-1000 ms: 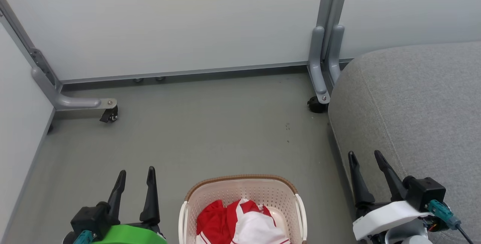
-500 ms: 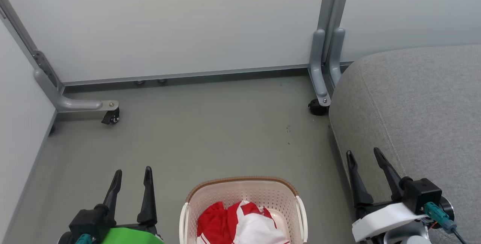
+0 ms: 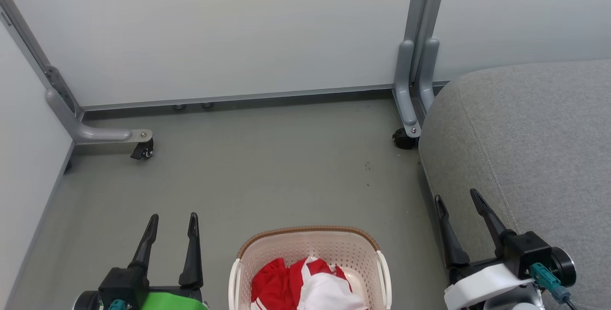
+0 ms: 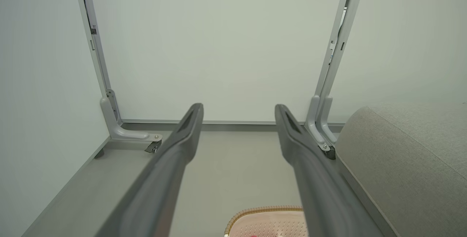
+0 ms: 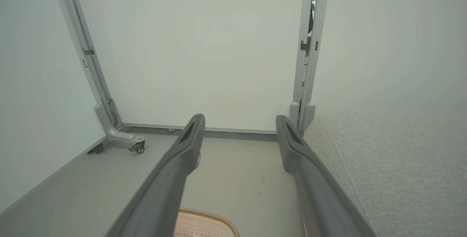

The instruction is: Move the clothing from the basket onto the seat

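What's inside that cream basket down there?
The basket holds a crumpled red-and-white jersey. Its perforated inner wall shows behind the cloth; anything beneath the cloth is covered, and the basket's near part is cut off.

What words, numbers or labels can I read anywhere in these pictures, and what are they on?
None can be read.
The red and white jersey lies crumpled in the laundry basket, and no numeral or lettering shows on its visible folds.
The basket's walls, the grey seat cushion and the pale partition panels carry no legible mark.
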Available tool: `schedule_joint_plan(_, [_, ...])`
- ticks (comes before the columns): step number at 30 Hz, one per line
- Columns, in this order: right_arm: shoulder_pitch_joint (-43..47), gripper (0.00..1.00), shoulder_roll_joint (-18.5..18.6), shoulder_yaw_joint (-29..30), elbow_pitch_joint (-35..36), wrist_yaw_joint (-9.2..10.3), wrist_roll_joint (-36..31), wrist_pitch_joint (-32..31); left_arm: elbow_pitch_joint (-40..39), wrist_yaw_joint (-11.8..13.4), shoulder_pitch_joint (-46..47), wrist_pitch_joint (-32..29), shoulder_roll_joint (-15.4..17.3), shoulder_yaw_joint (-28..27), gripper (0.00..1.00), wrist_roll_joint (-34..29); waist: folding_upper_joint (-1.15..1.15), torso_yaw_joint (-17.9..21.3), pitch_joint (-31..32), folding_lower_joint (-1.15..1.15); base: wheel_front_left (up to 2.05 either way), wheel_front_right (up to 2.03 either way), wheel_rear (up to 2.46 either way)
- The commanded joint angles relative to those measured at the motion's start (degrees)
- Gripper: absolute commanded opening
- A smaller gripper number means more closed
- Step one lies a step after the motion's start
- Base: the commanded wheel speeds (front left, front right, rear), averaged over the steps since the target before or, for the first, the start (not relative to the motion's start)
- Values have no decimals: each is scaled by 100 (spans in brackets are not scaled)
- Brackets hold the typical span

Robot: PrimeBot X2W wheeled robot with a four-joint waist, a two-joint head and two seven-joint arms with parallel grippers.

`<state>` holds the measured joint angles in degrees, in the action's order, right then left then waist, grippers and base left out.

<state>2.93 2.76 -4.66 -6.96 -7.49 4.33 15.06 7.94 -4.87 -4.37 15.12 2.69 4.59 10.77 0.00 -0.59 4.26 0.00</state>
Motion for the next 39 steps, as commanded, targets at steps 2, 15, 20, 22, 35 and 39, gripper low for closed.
schedule_joint_plan(2, [61, 100, 23, 7, 14, -1, 26, 17, 14, -16, -105, 5, 36, -9, 100, -27, 0, -8, 8, 0, 0, 0, 0])
schedule_joint_plan(15, [88, 100, 23, -55, -35, -1, 21, 17, 62, -49, -133, 5, 36, -51, 100, -43, 0, -46, 62, 0, 0, 0, 0])
schedule_joint_plan(20, [78, 100, 22, -85, -55, -1, 68, 17, 63, -50, -149, 5, 36, -59, 100, -61, 0, -37, 55, 0, 0, 0, 0])
schedule_joint_plan(22, [67, 100, 22, -105, -69, -1, 65, 17, 68, -53, -160, 5, 36, -72, 100, -73, 0, -25, 55, 0, 0, 0, 0])
schedule_joint_plan(35, [-142, 100, 22, -35, -35, -1, 66, 17, 124, -59, 63, 5, 36, 115, 100, -25, 0, 74, -388, 0, 0, 0, 0])
schedule_joint_plan(39, [-323, 100, 21, 24, -41, -1, -2, 17, 226, -102, 266, 5, 34, 260, 100, 53, 0, 92, -852, 0, 0, 0, 0])
